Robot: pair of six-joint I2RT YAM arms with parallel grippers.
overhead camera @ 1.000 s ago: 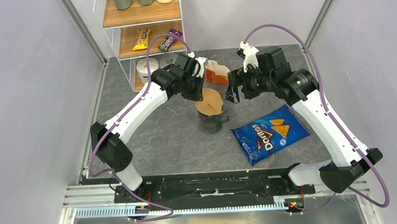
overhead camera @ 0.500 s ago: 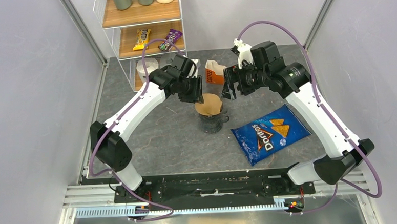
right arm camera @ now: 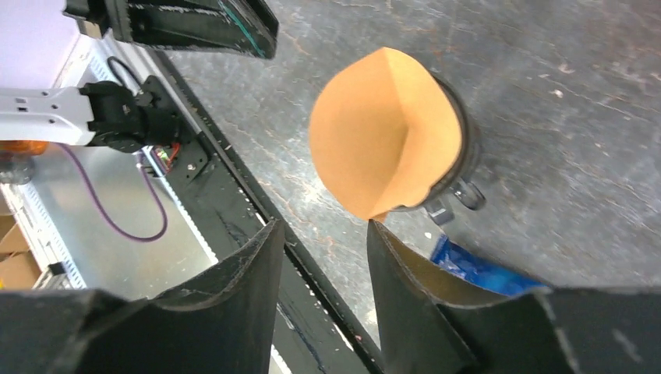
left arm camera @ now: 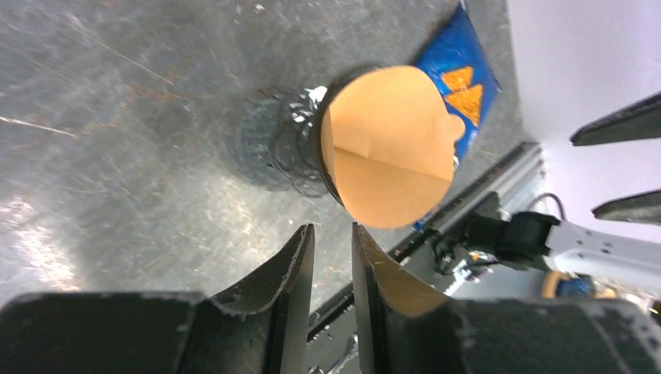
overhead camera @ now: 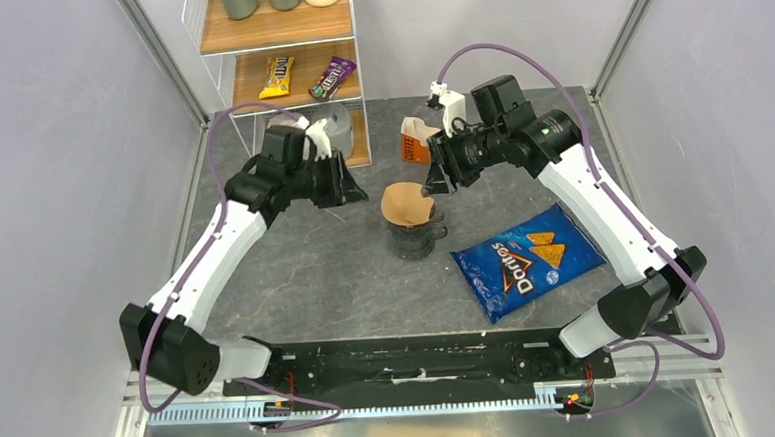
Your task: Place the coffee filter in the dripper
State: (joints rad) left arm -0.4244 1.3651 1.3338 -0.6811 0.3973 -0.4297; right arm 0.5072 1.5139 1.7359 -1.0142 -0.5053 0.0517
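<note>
Nearest, on the right, lies the Doritos bag (overhead camera: 528, 259), apart from the work. At the table's centre stands the dripper (overhead camera: 415, 239) with the coffee filter (overhead camera: 406, 203) opened in its mouth. The paper stands proud of the rim and looks lopsided in the right wrist view, one flank higher than the other, so I judge it not fully seated. Being so light, it could spring back, tip out, or be flicked away if a finger brushed its edge. A harder knock could shift the dripper itself.

The right gripper (right arm camera: 323, 226) is the likelier culprit. It hangs just beyond and right of the filter's rim, close but not touching, fingers apart on nothing. The left gripper (left arm camera: 333, 230) sits to the left and slightly farther, well apart from the filter. Its fingers are nearly together, with only a slit between them, holding nothing. Farther back stands the filter packet (overhead camera: 416, 140).
</note>
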